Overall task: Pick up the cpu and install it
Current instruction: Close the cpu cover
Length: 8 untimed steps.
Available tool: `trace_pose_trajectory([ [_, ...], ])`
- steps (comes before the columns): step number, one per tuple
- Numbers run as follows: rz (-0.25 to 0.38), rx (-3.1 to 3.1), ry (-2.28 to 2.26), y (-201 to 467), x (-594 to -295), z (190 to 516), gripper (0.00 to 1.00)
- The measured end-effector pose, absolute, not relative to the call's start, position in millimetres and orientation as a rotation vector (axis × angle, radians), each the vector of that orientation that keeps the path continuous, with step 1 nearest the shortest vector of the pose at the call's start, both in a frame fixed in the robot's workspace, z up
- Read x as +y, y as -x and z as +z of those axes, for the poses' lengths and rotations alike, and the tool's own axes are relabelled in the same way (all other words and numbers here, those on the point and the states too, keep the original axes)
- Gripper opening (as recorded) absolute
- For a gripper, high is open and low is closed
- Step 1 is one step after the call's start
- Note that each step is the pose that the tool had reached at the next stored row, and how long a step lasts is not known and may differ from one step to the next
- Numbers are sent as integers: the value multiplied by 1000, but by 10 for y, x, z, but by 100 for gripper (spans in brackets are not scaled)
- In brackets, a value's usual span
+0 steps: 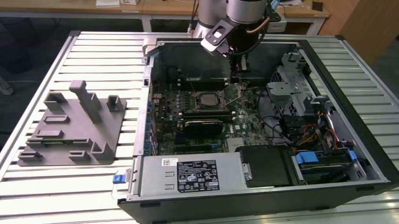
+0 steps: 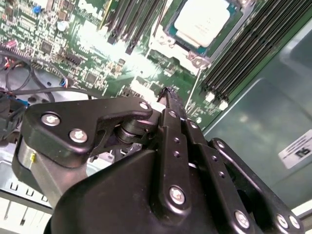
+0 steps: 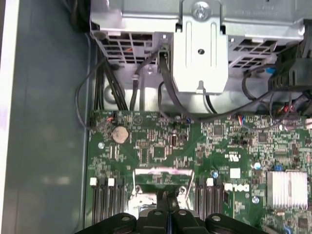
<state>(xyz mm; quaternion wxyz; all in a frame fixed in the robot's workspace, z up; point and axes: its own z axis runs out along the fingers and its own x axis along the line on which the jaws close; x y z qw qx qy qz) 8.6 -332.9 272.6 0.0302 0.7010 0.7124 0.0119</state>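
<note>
Late stage: you see the cpu [image 2: 202, 22] seated in the motherboard socket [image 2: 194, 58]. The gripper [image 2: 168, 92] hangs just beside it, fingers pressed together and empty. Placement looks done.

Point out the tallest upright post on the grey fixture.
The post at the grey fixture's far edge in the exterior view, with a sloping brace; the other posts stand lower.

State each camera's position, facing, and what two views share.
Exterior view: high outside the open black computer case, looking down; arm, black gripper show.
Second wrist view: behind gripper, facing green motherboard.
First wrist view: behind gripper, facing silver drive cage.
Shared: exterior and second wrist views show the pale silver square cpu.
</note>
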Motion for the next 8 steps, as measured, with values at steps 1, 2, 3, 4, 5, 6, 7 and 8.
trace_pose_trajectory([
  [1,36,2196,-2161,-105,-3329,2726,11],
  [2,37,2196,-2161,-124,-3329,2726,11],
  [3,37,2196,-2161,-143,-3329,2726,11],
  [4,37,2196,-2161,-161,-3329,2726,11],
  [5,37,2196,-2161,-179,-3329,2726,11],
  [6,37,2196,-2161,-197,-3329,2725,11],
  [7,37,2196,-2161,-214,-3329,2725,11],
  [8,37,2196,-2161,-232,-3329,2725,11],
])
